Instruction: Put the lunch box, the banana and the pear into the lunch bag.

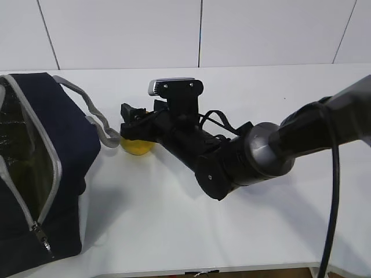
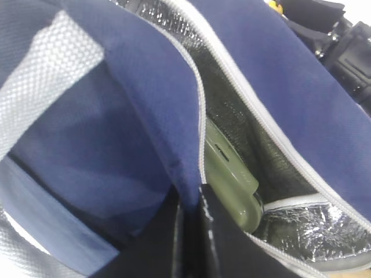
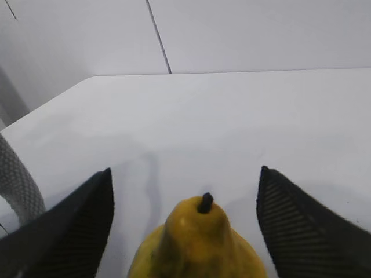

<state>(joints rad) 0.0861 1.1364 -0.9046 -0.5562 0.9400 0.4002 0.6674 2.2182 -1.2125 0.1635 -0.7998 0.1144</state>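
Note:
The navy lunch bag [image 1: 40, 168] stands open at the left, its foil lining showing. My left gripper [image 2: 194, 202] is shut on the bag's navy rim fabric by the zipper; it is hidden in the exterior view. The sage-green lunch box [image 2: 232, 179] lies inside the bag against the foil. The yellow pear [image 1: 138, 147] stands upright on the table just right of the bag's handle. My right gripper [image 1: 131, 132] is open, with one jaw on each side of the pear [image 3: 200, 243] and apart from it. The banana is not in view.
The bag's grey webbing handle [image 1: 95, 116] hangs next to the pear and shows at the left edge of the right wrist view [image 3: 17, 182]. The white table [image 1: 174, 226] extends to the right and front. A white wall stands behind.

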